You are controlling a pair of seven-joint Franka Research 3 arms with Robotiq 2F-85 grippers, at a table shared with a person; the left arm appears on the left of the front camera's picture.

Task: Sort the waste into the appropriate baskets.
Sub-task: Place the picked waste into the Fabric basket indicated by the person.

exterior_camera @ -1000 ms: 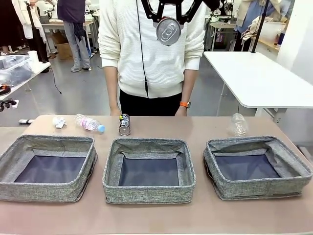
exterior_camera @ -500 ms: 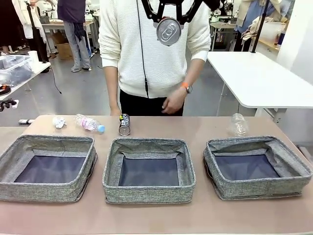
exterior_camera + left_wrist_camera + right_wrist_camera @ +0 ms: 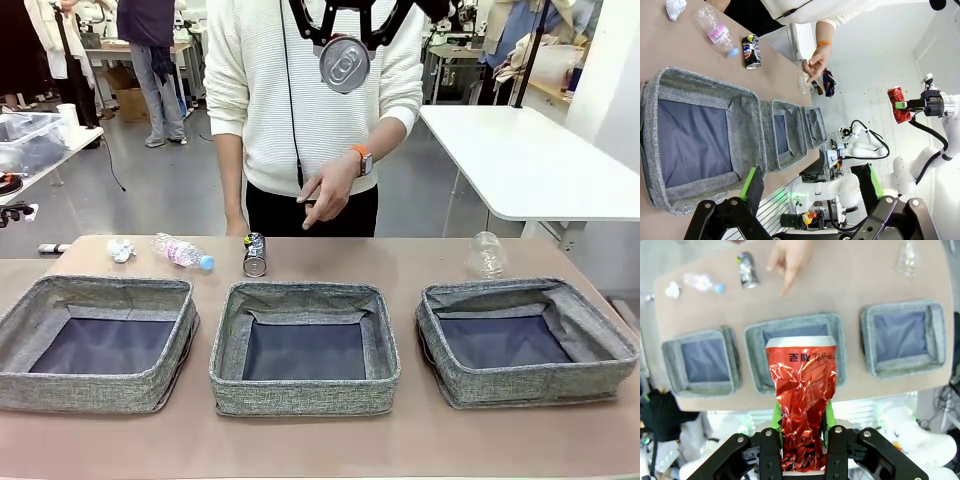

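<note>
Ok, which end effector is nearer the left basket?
Left. The left end effector hangs open close by the left basket; the right end effector holds the red can high above the table.

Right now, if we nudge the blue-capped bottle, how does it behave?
The blue-capped bottle lies on its side, so it would likely roll. It looks empty, so probably light. Its clear wall looks crinkled and may buckle if squeezed.
</note>
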